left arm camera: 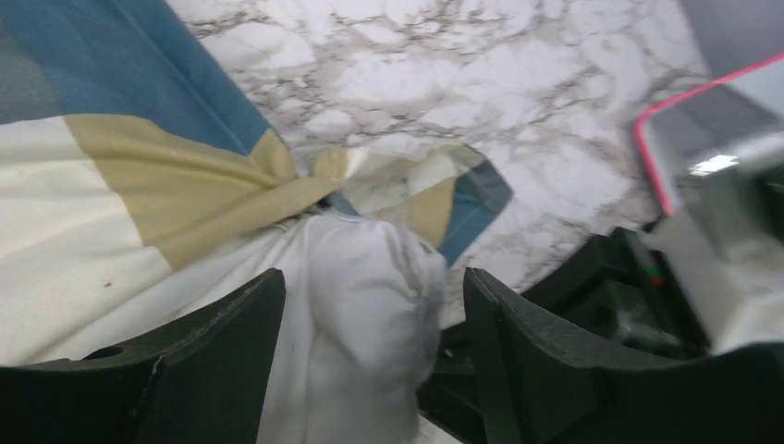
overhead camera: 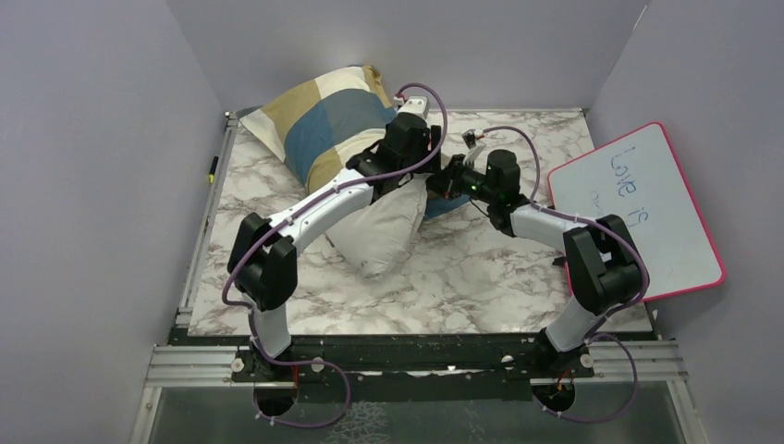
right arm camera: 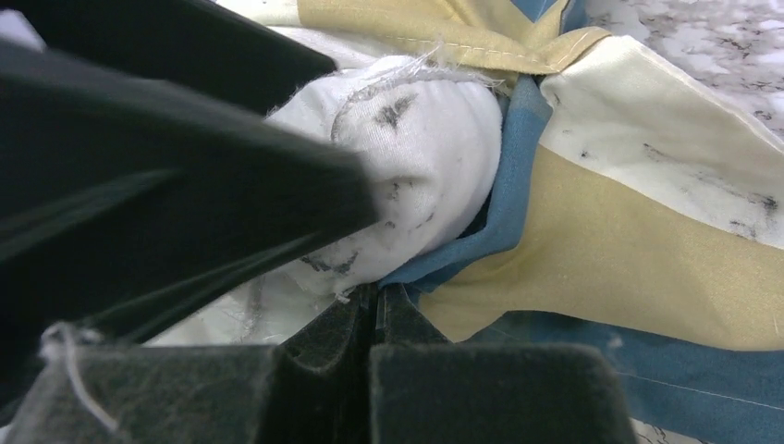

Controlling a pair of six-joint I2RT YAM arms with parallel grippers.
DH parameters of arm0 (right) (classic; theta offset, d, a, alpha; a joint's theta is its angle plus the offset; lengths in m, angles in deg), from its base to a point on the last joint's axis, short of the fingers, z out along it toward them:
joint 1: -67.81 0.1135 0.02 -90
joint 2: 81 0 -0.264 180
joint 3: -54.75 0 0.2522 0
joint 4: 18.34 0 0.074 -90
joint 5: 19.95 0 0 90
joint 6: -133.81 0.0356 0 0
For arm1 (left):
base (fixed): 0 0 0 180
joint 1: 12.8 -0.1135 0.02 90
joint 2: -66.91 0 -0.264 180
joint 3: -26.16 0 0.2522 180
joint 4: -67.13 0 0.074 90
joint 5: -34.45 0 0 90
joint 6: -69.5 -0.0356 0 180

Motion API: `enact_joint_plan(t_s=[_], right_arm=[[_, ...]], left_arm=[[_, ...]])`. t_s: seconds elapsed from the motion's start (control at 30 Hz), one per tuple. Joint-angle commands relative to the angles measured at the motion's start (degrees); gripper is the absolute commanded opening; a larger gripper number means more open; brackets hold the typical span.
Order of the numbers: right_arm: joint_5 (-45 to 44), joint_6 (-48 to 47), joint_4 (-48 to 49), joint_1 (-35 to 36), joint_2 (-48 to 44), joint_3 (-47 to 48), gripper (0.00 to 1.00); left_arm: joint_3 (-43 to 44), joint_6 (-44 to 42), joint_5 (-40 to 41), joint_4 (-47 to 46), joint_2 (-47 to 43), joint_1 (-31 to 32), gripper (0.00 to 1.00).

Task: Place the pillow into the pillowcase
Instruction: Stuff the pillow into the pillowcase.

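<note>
The pillowcase, in blue, tan and cream blocks, lies bulging at the back left of the marble table. The off-white pillow sticks out of its mouth toward the front. In the left wrist view my left gripper stands open, its fingers on either side of a bunched corner of the pillow without touching it, just before the pillowcase mouth. My right gripper is shut on the blue hem of the pillowcase, right beside the pillow.
A pink-rimmed whiteboard leans over the table's right edge, close to the right arm. A yellow and black pen lies along the left edge. Grey walls enclose the table on three sides. The two wrists crowd together at the pillowcase mouth.
</note>
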Motion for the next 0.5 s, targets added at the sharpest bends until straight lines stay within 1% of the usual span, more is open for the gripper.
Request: enact_joint_plan(t_s=[0.0,0.07,0.13,0.17,0.2,0.27,0.3,0.33,0.4,0.43,0.47], right_arm=[[-3.21,-0.80,4.19,0.06,-3.09,0.52,0.00],[-4.89,-0.93,3.29,0.09,-3.79,0.38,0.00],[-8.11,-0.21,2.18,-0.35,-4.39,0.46,0.00],[-9.38,0.78,2.16,-1.13,-4.35,0.85,0.00],[-10.05,2.62,2.85,-2.45,-4.19,1.44,0.00],[-9.54,9.67,6.67,-6.62,-3.60,2.85,0.00],[-7.08,12.44,10.73,-8.36,-3.24,3.89,0.00],[-4.67,13.27,13.12,-9.24,-3.13,5.65,0.00],[-1.08,9.45,11.71,-9.20,-4.13,10.16,0.00],[0.55,8.20,12.32,-8.93,-5.05,10.73,0.00],[2.37,8.16,15.13,-8.78,-6.24,9.78,0.00]], left_arm=[[1.78,-2.60,14.44,6.75,6.70,0.11,0.66],[-0.68,-2.88,16.68,6.51,8.48,0.04,0.37],[-3.45,-4.69,17.87,5.23,10.68,0.08,0.11],[-4.77,-5.85,18.00,4.76,12.12,0.05,0.03],[-5.84,-6.58,17.63,4.38,13.52,-0.16,0.00],[-8.10,-7.79,17.25,3.37,16.53,-0.17,0.00],[-8.43,-8.02,16.03,3.35,18.12,-0.45,0.00],[-8.44,-8.17,15.54,3.70,19.59,-0.51,0.00],[-8.58,-9.23,15.90,3.86,21.51,-0.53,0.00],[-8.60,-9.88,16.31,3.68,22.34,-0.70,0.00],[-8.27,-9.92,16.10,3.79,23.18,-1.05,0.00]])
